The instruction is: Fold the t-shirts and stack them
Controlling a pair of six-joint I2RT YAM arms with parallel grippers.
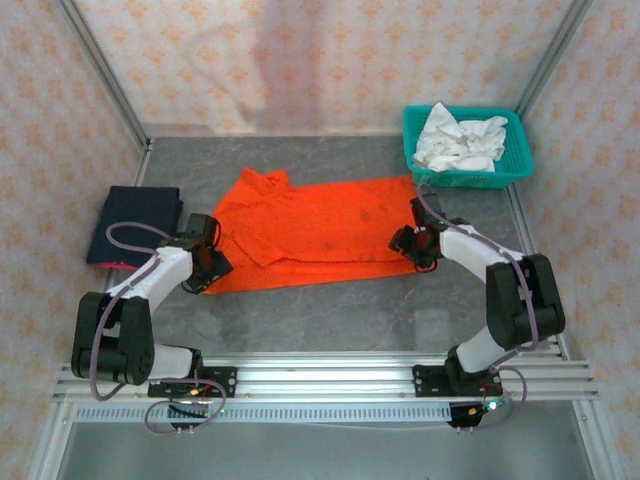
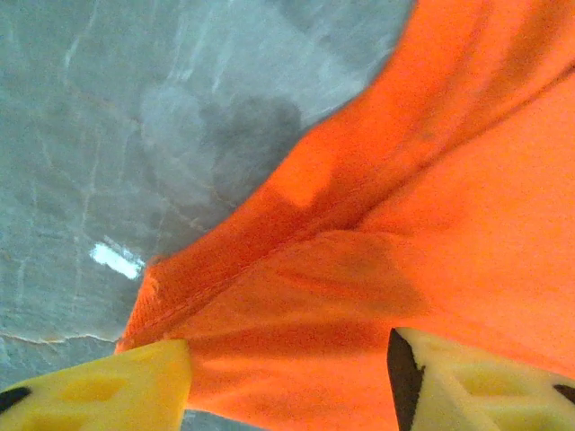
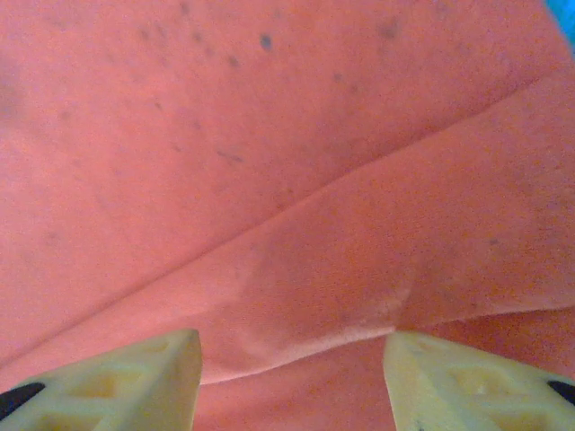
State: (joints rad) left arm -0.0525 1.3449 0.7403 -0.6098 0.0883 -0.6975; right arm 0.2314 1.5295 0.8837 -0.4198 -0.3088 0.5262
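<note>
Task part done: the navy t-shirt [image 1: 135, 225] lies folded at the left edge of the counter [image 1: 330, 320], while the orange-red t-shirt [image 1: 320, 230], mid-counter, is a creased, faintly spotted long band, not yet folded short or stacked, with the left hand [image 1: 212, 268] and right hand [image 1: 415, 246] at its ends, both open, gripping nothing.

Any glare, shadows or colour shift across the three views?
Top external: even light, sharp, faint shadow on the back wall. Left wrist: glare spot and dark shadow on the grey table beside the orange-red cloth t-shirt. Right wrist: that shirt reads washed-out pink, soft.
</note>
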